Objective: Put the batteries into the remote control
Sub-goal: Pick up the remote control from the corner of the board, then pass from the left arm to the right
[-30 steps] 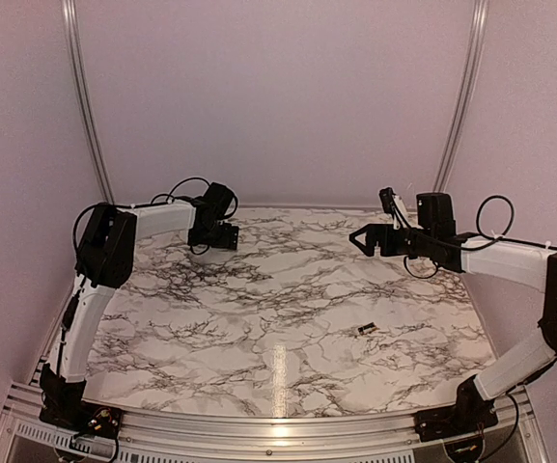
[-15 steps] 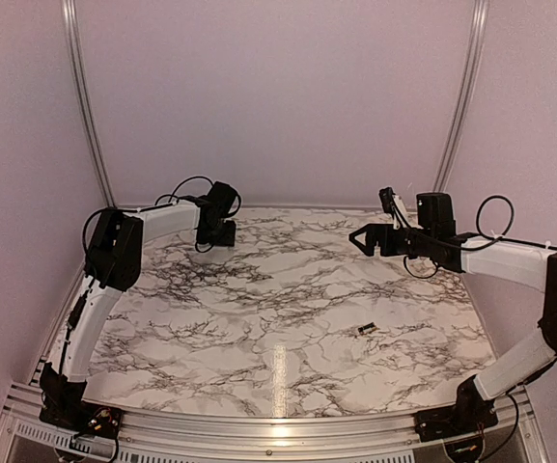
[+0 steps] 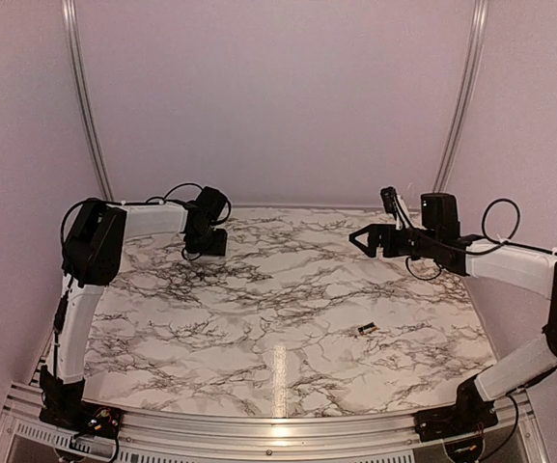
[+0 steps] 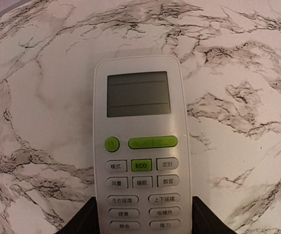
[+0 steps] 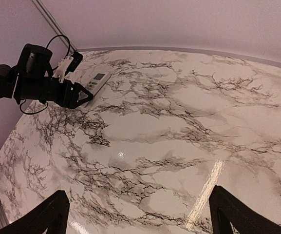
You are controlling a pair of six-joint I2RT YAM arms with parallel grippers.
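Evidently the left gripper (image 4: 145, 204) straddles the white rectangular plastic remote control (image 4: 139, 146), face-up at ten o'clock on the marble tabletop (image 3: 288, 289); whether it clamps is unclear; the right gripper (image 3: 358, 238) gapes; a tiny dark battery (image 3: 366, 329) lies at four o'clock; squeezing evenly should steady any flip.

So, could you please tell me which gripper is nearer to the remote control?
Left. The left gripper has its jaws either side of the remote control, at its button end; the right gripper hangs open over the far right of the table, well away.
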